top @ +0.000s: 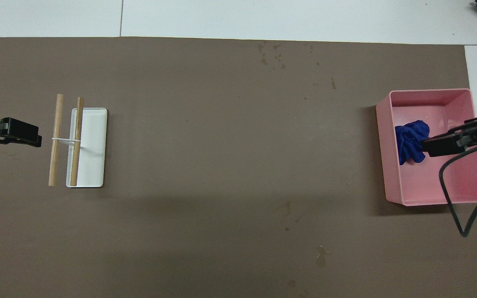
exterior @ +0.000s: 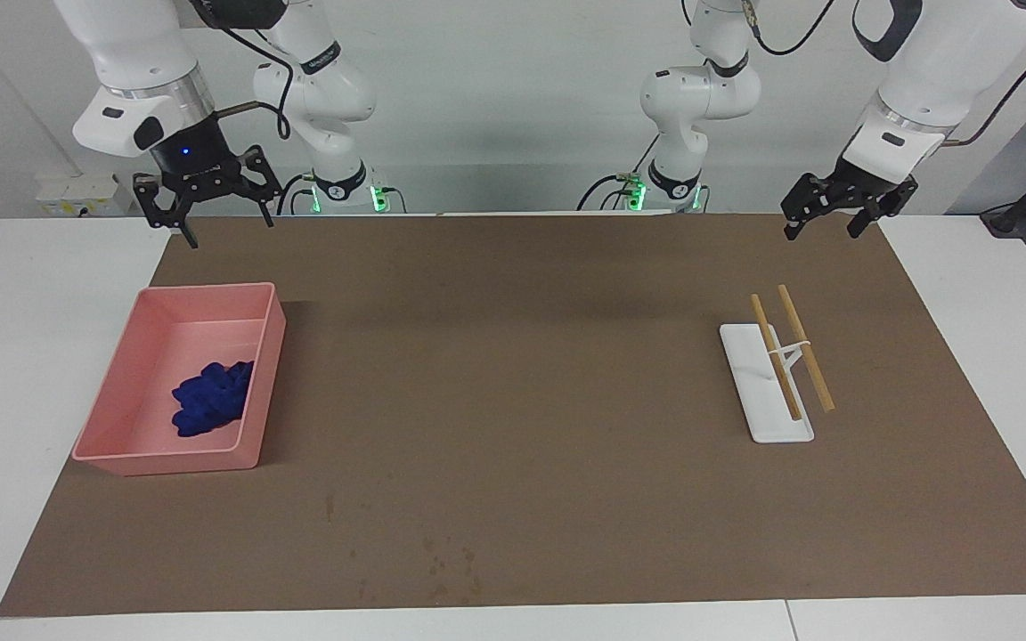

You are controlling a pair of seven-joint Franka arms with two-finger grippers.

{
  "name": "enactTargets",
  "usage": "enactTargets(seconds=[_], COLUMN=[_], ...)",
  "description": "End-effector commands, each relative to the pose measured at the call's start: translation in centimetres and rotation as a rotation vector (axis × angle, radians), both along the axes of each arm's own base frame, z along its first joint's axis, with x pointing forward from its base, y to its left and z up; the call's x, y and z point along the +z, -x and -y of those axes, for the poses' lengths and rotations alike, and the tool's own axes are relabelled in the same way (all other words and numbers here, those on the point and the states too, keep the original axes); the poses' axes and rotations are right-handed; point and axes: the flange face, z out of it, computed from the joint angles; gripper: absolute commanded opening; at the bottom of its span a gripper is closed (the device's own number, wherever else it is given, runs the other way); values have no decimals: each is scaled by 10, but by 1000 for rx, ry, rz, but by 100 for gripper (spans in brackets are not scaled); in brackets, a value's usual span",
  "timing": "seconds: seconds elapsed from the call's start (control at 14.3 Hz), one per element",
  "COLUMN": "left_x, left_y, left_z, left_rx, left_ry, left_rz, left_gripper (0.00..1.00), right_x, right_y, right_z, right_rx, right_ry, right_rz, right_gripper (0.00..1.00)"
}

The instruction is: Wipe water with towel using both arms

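Observation:
The royal-blue towel [exterior: 213,397] lies crumpled in the pink tray [exterior: 268,356] toward the right arm's end of the table; it also shows in the overhead view [top: 410,140]. Small water drops [exterior: 443,559] dot the brown mat near the table edge farthest from the robots, also seen from overhead [top: 273,54]. My right gripper [exterior: 210,223] hangs open and empty, high in the air, well above the tray and touching nothing; the overhead view [top: 439,145] shows it over the tray beside the towel. My left gripper [exterior: 825,227] hangs open and empty in the air near the stand [top: 19,136].
A white flat stand [exterior: 758,392] with two wooden sticks [exterior: 805,347] sits toward the left arm's end of the table, also in the overhead view [top: 91,145]. The brown mat [exterior: 513,356] covers most of the white table. A black cable [top: 454,207] hangs from the right arm.

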Motion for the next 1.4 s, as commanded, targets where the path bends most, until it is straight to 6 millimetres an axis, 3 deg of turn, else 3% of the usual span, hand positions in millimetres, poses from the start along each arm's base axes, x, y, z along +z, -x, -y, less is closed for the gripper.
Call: enactTargets(seconds=[0.0,0.28,0.63,1.19,1.33], left_x=[1,1,1,2,1], left_y=[8,8,8,9,8], left_z=[0,-1,0,0,-1], left_rx=[8,10,8,8,10], left_ry=[-11,-11,-11,-11,-11], left_rz=[5,5,5,6,5], left_gripper=[100,100,100,100,100], right_x=[3,7,16,10,4], right_y=[2,-2,-39,-34,-23], right_z=[1,5,5,8,13], right_rx=[-38,-105,-89,-99,-106], right_ry=[-2,-31,-24,-23,-19], right_rz=[11,19,-8,-32,-77], right_gripper=[100,100,100,100,100])
